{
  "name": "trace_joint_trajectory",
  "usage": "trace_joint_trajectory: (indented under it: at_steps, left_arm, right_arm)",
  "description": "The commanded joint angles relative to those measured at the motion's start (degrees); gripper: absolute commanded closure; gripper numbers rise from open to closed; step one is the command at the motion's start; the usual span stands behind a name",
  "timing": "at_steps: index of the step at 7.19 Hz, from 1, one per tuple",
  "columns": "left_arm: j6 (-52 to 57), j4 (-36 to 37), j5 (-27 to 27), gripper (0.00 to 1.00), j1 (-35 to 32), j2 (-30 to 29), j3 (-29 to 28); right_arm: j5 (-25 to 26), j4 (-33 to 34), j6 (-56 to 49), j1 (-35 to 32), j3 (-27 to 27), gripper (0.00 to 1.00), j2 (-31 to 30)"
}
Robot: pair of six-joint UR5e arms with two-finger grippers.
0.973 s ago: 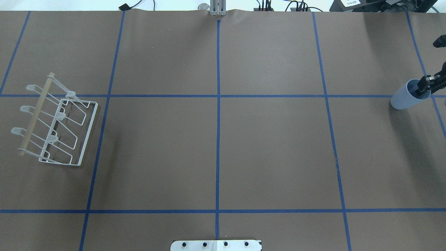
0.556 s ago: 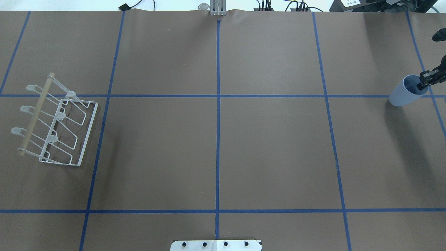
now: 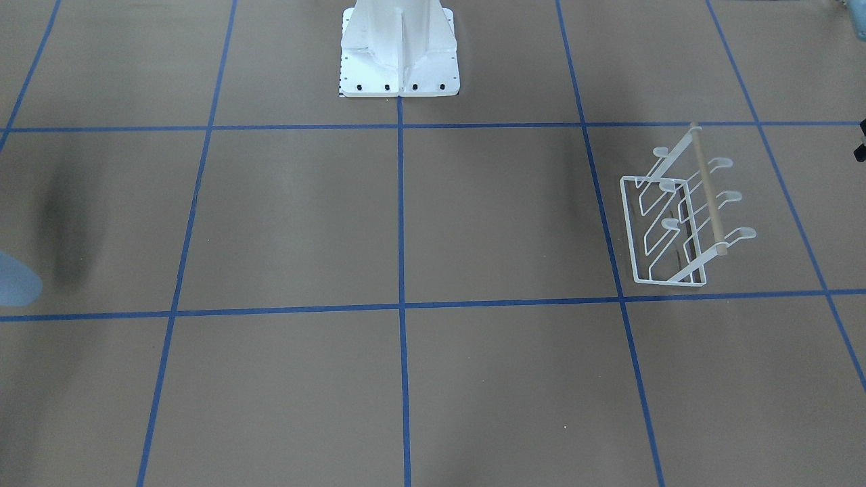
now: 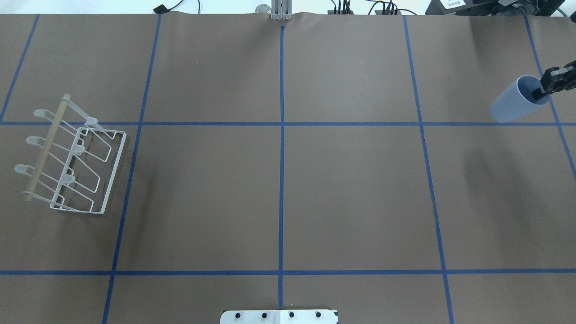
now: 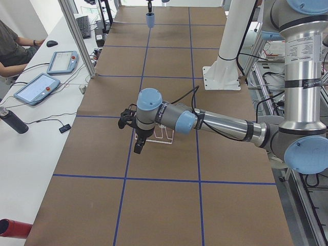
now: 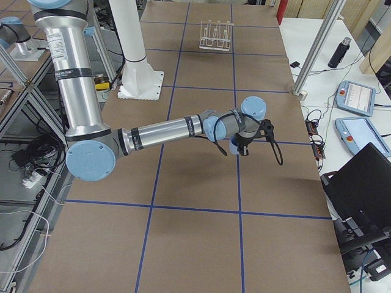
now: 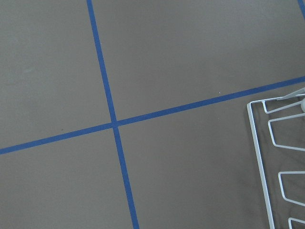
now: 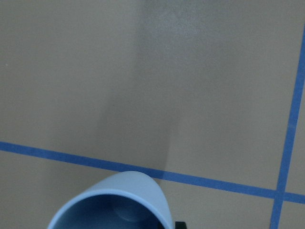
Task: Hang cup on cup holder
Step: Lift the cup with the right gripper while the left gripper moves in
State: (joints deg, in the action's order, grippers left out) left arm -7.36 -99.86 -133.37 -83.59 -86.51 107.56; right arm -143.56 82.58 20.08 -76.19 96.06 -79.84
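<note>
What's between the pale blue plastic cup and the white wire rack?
Only bare brown table paper crossed by blue tape lines, per the overhead view; pale blue plastic cup far right, white wire rack far left.

Blue tape lines [image 4: 281,180] are crossing the brown desk [image 4: 351,189]. Beyond its far edge, two tablets [image 5: 63,61] and a dark bottle [image 5: 14,122] are lying on a white bench [image 5: 31,154], where a person [image 5: 10,46] is sitting.

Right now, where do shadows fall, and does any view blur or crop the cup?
Overhead view: a faint soft shadow lies on the brown table, well apart from the pale blue plastic cup. Front-facing view: the cup is cropped by the edge, near a darker diffuse shadow. Right wrist view: the cup looks soft and is cut at the bottom.
</note>
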Motion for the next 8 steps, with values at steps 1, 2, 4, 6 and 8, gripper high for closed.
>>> trace_joint_trajectory:
  at_steps: [1,2,4,6,8]
  left_arm:
    - [-13.7,-2.5,-1.9,0.01,5.3,-7.4,-0.2]
    - [-22.9,-6.0,-2.0,0.01,8.1,-10.1,-0.4]
    - [-36.3,-12.2,-1.7,0.01,13.6,-14.9,-1.6]
    - [-38.8,-12.4,-1.4,0.01,15.6,-16.9,-2.1]
    - [-39.5,-12.4,-1.3,0.01,15.9,-17.9,-3.1]
  right_arm:
    - [-10.7,-7.2,9.8,0.1,3.3,1.00,0.0]
    - [-13.8,-10.9,13.2,0.3,3.2,1.00,0.6]
    - [-16.5,-12.5,24.4,0.7,5.3,1.00,4.6]
    - [-16.3,-15.1,43.7,1.7,6.6,1.00,9.4]
    - [-2.9,-31.0,69.7,10.7,7.3,1.00,10.2]
